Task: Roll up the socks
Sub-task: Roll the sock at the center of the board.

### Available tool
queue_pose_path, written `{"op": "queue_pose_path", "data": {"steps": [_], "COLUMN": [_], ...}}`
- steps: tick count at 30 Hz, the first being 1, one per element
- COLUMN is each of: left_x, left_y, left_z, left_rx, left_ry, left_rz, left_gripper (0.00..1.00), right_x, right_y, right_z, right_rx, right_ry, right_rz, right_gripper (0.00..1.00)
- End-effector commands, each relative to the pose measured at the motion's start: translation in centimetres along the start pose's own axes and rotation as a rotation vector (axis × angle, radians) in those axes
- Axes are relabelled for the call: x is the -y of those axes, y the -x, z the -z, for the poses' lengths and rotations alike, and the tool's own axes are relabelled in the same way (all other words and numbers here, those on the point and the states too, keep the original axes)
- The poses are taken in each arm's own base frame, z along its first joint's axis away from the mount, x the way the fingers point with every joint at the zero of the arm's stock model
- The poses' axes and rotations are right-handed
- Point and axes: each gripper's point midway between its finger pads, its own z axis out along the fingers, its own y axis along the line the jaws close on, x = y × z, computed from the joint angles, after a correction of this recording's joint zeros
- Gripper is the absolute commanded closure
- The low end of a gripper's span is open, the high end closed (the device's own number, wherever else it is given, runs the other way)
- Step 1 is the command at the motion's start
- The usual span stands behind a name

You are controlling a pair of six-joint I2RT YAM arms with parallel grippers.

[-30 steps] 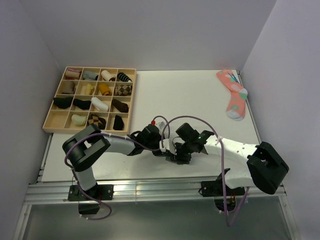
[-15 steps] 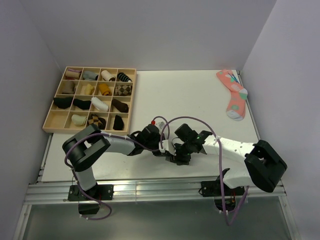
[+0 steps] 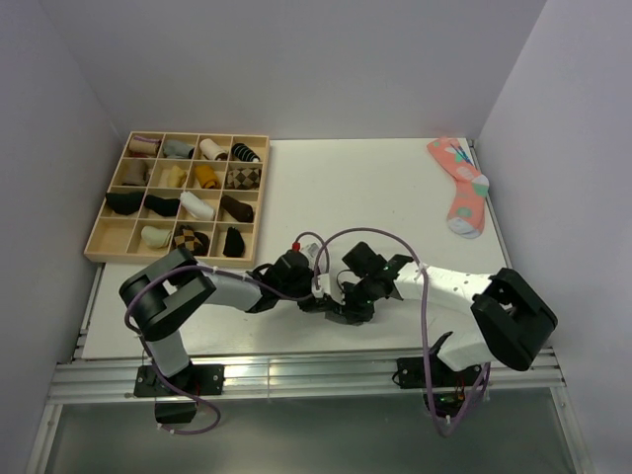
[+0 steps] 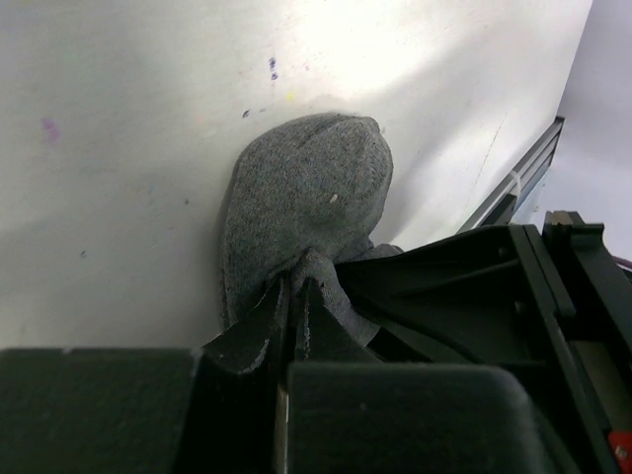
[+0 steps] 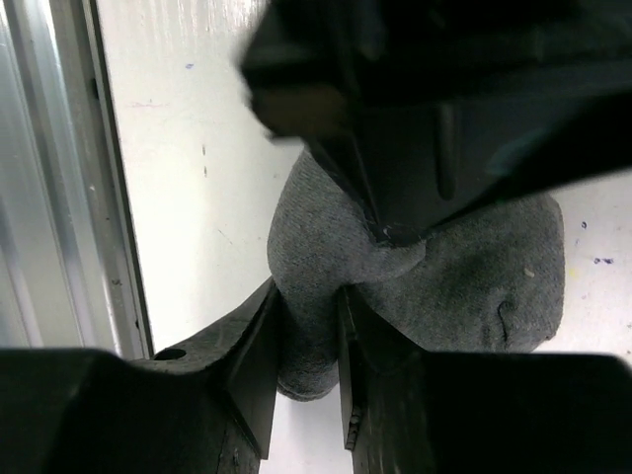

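Socks (image 4: 306,188) found right of tray (image 3: 94,247), nearer arm bases, well apart from it. Bunched into rounded grey lump on table (image 3: 346,188); tidy roll not yet seen.

Left gripper (image 4: 294,291) clamped on fold of socks at lump's edge. Right gripper (image 5: 311,321) pinched on opposite side, knit caught between fingers.

Judged roughly midway: tightening, cuff tuck-over and release left to be done.

Tray partly filled with other rolls (image 3: 195,205).

No brand, label or writing readable; only faint ink specks (image 4: 274,65) noted beside socks.
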Motion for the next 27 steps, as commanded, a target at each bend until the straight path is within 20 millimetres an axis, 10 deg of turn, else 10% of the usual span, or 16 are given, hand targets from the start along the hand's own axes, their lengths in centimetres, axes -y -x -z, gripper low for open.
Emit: {"op": "queue_pose_path", "data": {"steps": [1,27], "left_x": [-5.6,-4.1], "left_y": [-2.8,-1.1], "left_z": [0.9,3.7], "left_rx": [-0.051,0.213], "left_ry": [0.179,0.131], "left_rz": [0.058,-0.169], "left_gripper": [1.0,1.0], "right_x": [0.1,2.7], "right_y": [-0.4,0.5], "right_z": [-0.1,0.6], "right_rx": [-0.011,-0.155], "right_ry": [0.036,0.495], "right_rz": [-0.034,-0.403], "right_gripper": [0.72,0.69]}}
